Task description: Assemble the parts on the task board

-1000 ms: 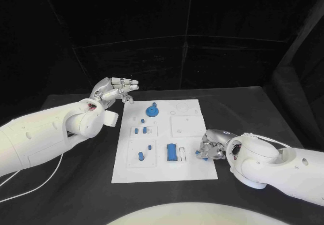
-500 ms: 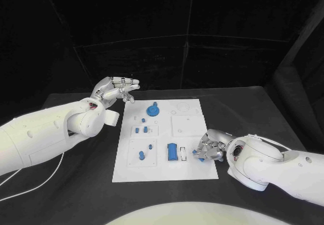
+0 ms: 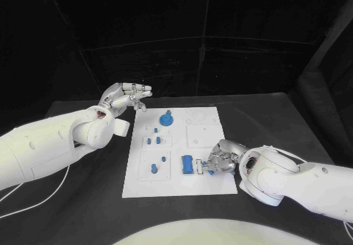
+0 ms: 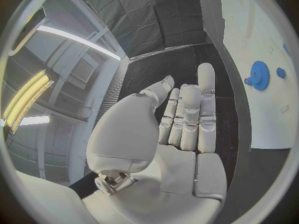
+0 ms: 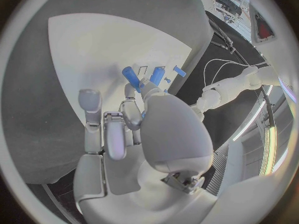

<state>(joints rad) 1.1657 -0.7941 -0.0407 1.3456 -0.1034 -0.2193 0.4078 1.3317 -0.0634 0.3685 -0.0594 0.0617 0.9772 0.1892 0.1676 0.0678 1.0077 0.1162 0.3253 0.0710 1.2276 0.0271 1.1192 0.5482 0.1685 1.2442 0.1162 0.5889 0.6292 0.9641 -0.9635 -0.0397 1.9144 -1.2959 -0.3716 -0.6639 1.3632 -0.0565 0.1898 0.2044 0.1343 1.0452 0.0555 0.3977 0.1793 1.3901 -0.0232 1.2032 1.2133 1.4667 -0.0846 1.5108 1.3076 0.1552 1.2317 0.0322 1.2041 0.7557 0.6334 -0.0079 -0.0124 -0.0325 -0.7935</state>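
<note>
The white task board (image 3: pixel 206 138) lies in the middle of the table. On it are a blue gear (image 3: pixel 167 121), several small blue pieces (image 3: pixel 152 140) and a blue block (image 3: pixel 188 164) beside a narrow slot. My right hand (image 3: pixel 221 161) hangs over the board's right edge by that slot and pinches a small blue part (image 5: pixel 132 77) between thumb and finger, with the blue block (image 5: pixel 157 74) just beyond it. My left hand (image 3: pixel 125 97) is raised off the board's far left corner, fingers apart and holding nothing. The gear (image 4: pixel 259 75) shows past that hand.
The black table (image 3: pixel 279 122) stretches around the board on all sides. A white cable (image 3: pixel 44 196) trails across the table under my left arm. Dark curtain walls close the back.
My right hand has moved left with the small blue part, from the board's right edge in over the board toward the slot by the blue block. The left hand has stayed put.
</note>
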